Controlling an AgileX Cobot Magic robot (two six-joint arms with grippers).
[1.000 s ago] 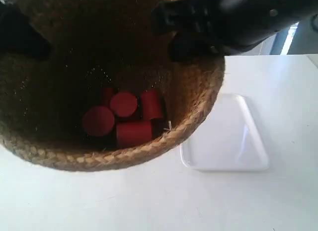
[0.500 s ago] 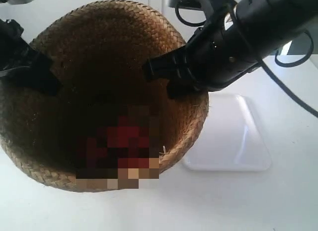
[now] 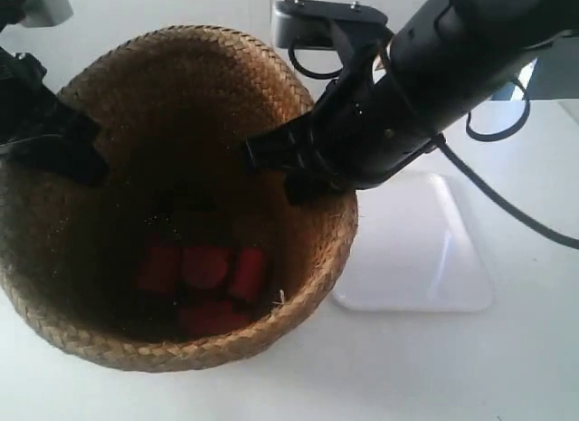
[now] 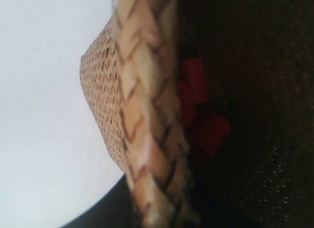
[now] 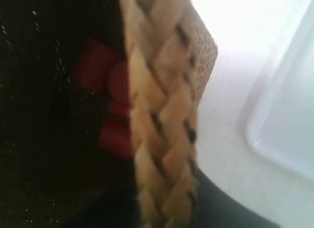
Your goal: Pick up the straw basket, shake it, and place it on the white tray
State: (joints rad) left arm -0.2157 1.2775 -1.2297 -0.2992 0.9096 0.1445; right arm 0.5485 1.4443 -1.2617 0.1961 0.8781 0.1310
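Note:
The straw basket point(image 3: 181, 95) hangs tilted above the table, its dark inside facing the exterior camera. Several red cylinders point(image 3: 204, 272) lie at its bottom. The arm at the exterior view's left has its gripper point(image 3: 77, 145) clamped over the basket's rim. My right gripper point(image 3: 280, 163) is shut on the opposite rim, on the tray side. The left wrist view shows the braided rim point(image 4: 147, 115) running between the jaws of my left gripper point(image 4: 157, 208). In the right wrist view the rim point(image 5: 162, 115) sits in my right gripper point(image 5: 164, 203). The white tray point(image 3: 425, 249) lies bare beside the basket.
The white table point(image 3: 407, 367) spreads under and around the basket. A black cable point(image 3: 507, 204) from the right arm loops over the tray's far end. The tray's raised rim point(image 5: 255, 135) lies close to the basket in the right wrist view.
The basket has dropped away from the exterior camera and looks smaller, with its whole rim in view. The red cylinders have tumbled into a new heap. Both arms moved with it.

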